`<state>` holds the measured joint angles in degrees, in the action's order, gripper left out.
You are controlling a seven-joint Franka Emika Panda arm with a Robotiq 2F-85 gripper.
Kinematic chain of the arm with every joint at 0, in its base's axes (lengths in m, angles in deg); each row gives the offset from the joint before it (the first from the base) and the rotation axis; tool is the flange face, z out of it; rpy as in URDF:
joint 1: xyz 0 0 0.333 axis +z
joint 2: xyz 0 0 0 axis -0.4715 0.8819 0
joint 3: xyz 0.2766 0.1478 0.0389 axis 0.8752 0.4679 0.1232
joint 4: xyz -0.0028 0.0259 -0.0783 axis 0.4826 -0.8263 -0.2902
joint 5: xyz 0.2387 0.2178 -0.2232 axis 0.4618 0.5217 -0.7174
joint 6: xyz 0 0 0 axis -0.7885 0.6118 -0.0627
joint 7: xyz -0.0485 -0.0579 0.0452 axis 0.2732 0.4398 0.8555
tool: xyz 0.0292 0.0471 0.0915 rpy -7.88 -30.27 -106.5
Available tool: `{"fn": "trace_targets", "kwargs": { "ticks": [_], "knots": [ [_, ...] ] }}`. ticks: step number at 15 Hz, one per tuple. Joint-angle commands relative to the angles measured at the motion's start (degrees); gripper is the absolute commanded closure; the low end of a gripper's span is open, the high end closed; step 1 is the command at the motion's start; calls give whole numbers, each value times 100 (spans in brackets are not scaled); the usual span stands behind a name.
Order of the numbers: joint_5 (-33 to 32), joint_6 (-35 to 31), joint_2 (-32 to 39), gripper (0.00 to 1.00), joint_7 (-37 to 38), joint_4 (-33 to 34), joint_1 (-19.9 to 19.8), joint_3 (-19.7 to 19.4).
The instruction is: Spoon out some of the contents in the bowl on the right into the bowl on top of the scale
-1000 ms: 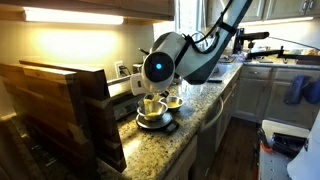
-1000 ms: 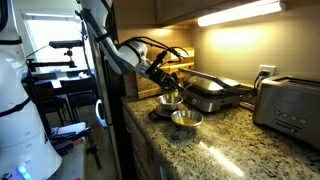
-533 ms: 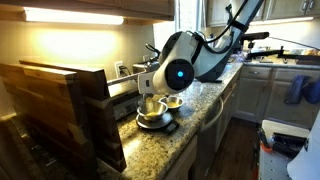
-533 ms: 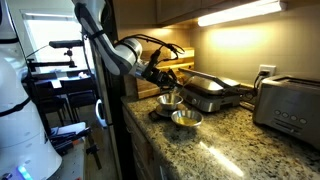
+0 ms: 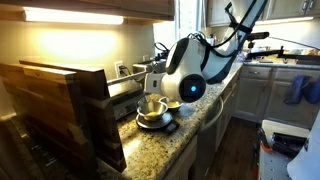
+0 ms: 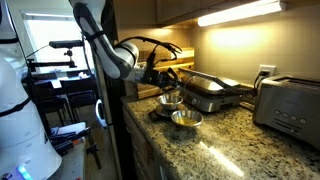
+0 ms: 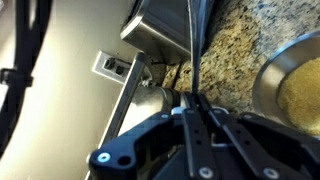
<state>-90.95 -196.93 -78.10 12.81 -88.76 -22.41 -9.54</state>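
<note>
Two metal bowls stand on the granite counter. One bowl [image 5: 150,108] [image 6: 170,100] sits on a black scale [image 5: 160,125] [image 6: 158,113]. The other bowl [image 6: 186,119] [image 5: 173,102] stands beside it on the counter and holds something yellowish. My gripper [image 6: 160,78] [image 7: 195,100] hangs above and beside the bowl on the scale. It is shut on a thin dark spoon handle [image 7: 190,45]. The spoon's scoop end is out of view. In an exterior view the wrist [image 5: 185,85] hides the fingers.
A metal panini grill [image 6: 215,92] stands behind the bowls and a toaster [image 6: 290,108] further along. Wooden boards [image 5: 60,110] stand upright on the counter. A wall outlet [image 7: 113,65] sits by a steel appliance [image 7: 165,25]. The counter edge [image 5: 215,112] runs close by.
The wrist has swung down and toward the counter edge over the bowls. The gripper end has shifted slightly away from the bowls. The bowls have not moved.
</note>
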Motion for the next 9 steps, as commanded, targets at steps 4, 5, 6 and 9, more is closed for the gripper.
{"fn": "trace_targets", "kwargs": {
  "ticks": [4, 5, 6, 9],
  "knots": [
    [-432, 359, -337, 97, 1020, -471, 0, 15],
    [-443, 355, -341, 97, 1089, -481, -2, 13],
    [-448, 334, -346, 97, 1148, -486, -7, 10],
    [-256, -2, -352, 97, 871, -414, -50, -23]
  ]
}}
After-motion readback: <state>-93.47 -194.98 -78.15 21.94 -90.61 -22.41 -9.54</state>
